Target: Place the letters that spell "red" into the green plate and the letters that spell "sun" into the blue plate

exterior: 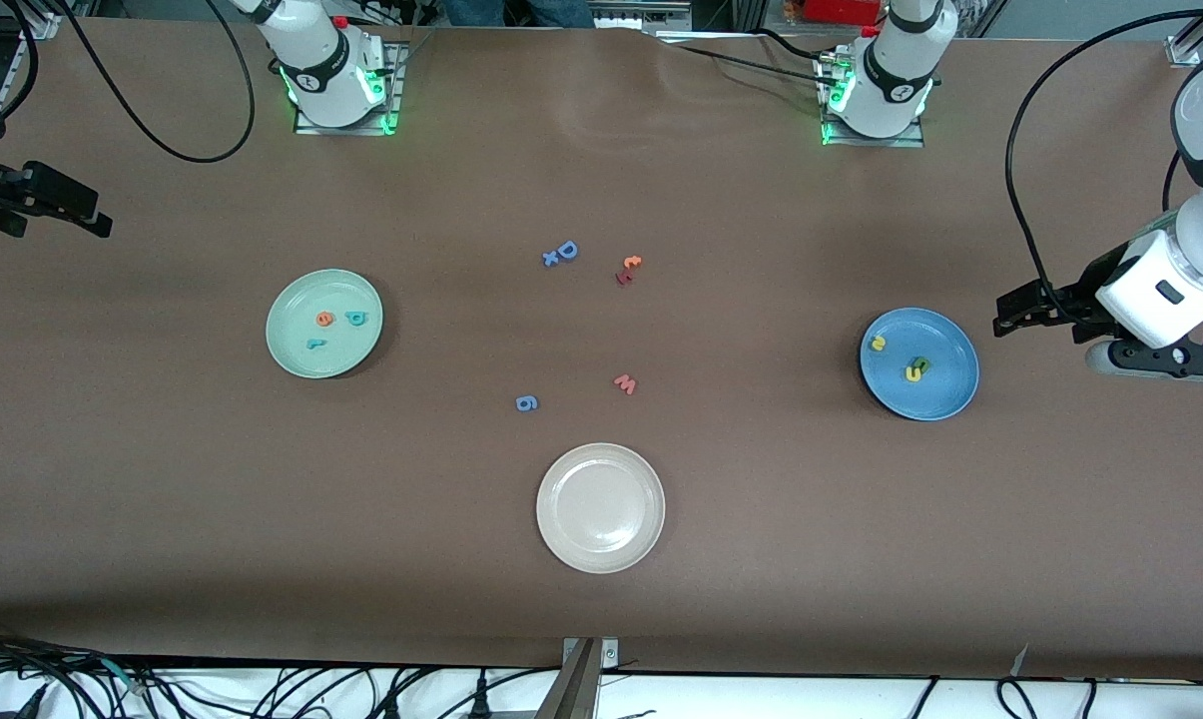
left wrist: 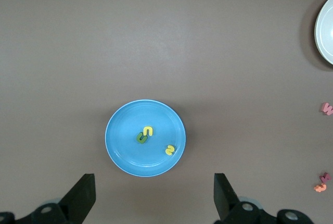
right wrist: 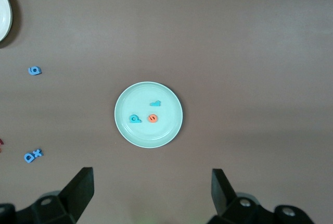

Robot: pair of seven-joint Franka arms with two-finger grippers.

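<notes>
now green plate [exterior: 287, 348] holding r, e, d, blue plate [exterior: 950, 394] holding s, u, n

Taking the beige-white plate [exterior: 600, 507] as landmark, the worktop [exterior: 162, 519] lies bare on both its sides and nearer the front camera, giving wide passage. Farther from the camera, low obstacles dot the middle: a blue "6" [exterior: 526, 403], a salmon "w" [exterior: 626, 383], a blue "D" with a small cross [exterior: 561, 253], and a red-orange pair [exterior: 627, 270]. Both end effectors [exterior: 1005, 322] [exterior: 97, 222] hang spread wide at the worktop's ends, clear of the plate.
</notes>
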